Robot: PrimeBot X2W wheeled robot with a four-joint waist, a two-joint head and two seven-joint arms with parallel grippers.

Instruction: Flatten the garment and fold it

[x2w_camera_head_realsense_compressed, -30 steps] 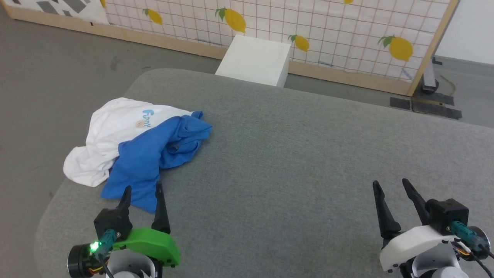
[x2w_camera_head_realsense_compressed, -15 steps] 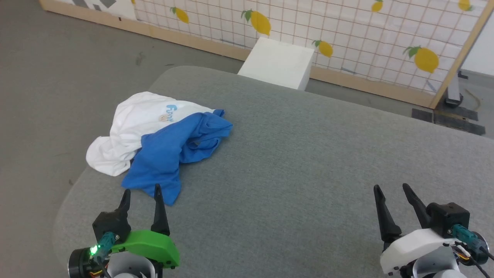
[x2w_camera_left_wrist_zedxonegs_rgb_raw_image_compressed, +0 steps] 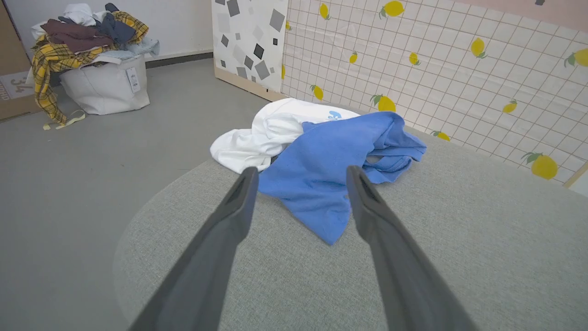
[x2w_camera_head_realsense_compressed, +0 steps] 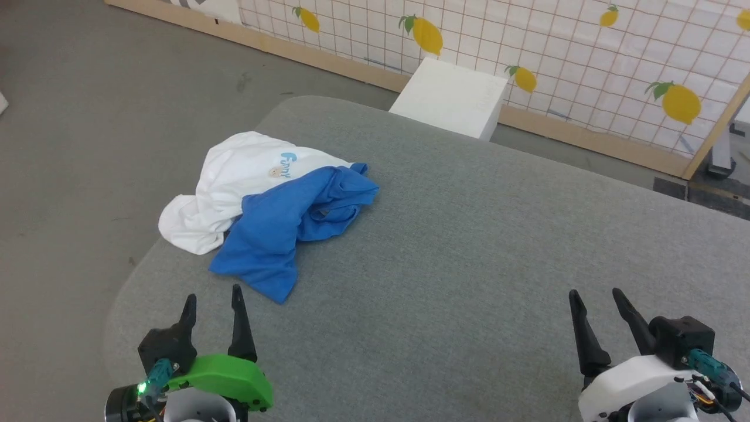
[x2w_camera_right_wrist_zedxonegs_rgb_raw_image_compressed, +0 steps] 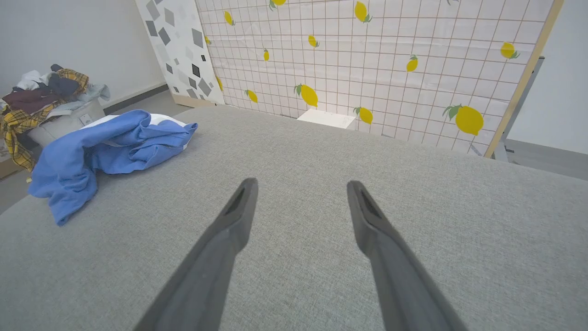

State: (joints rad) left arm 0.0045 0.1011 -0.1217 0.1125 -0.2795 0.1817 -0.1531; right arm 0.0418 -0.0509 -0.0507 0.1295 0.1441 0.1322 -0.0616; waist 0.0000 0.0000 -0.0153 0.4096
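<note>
Both jaw pairs spread, empty. I see the garment [x2w_camera_head_realsense_compressed: 275,217] bunched just ahead of my left gripper [x2w_camera_head_realsense_compressed: 212,293], its blue end pointing back at it, long axis probably crosswise; right gripper [x2w_camera_head_realsense_compressed: 595,292] well apart.

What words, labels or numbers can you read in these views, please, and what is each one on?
"Funny": light-blue lettering on the white part of the garment.
"34": apparently, on the cardboard box in the left wrist view; the print below it is too blurred to read.
The tag on the white laundry bag: too small to read.
</note>
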